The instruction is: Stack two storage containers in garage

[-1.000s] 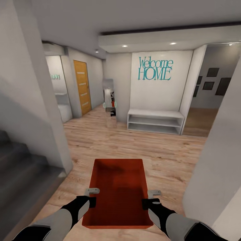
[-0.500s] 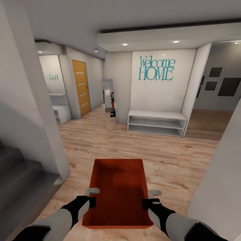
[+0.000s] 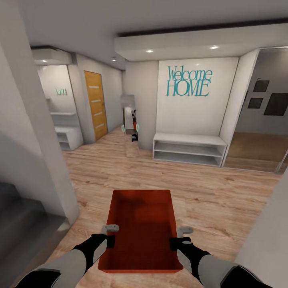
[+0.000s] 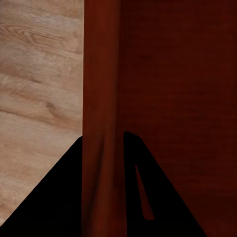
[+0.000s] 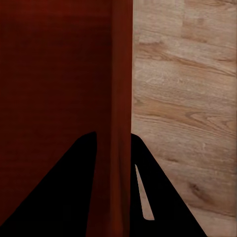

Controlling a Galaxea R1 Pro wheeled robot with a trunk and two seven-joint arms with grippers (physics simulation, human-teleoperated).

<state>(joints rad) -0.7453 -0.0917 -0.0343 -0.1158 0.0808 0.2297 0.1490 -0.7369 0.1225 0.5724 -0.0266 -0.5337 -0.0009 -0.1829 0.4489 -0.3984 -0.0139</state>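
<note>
I carry one orange-red storage container [image 3: 140, 228] in front of me, above a light wood plank floor. My left gripper [image 3: 110, 239] is shut on its left wall [image 4: 101, 98], one black finger on each side. My right gripper [image 3: 175, 242] is shut on its right wall [image 5: 122, 89] in the same way. The container is open-topped and nothing lies in it. I am in an entrance hall, not the garage.
A white wall [image 3: 24, 132] and dark stairs [image 3: 20, 228] stand close on my left, another white wall [image 3: 272, 248] close on my right. Ahead are a white shelf bench [image 3: 188, 149] under "Welcome HOME" lettering [image 3: 188, 82], a mirror [image 3: 130, 124] and an orange door [image 3: 95, 105].
The whole view has shifted: I have rolled forward and the walls on both sides have slid outward. The container and both grippers keep the same place relative to me.
</note>
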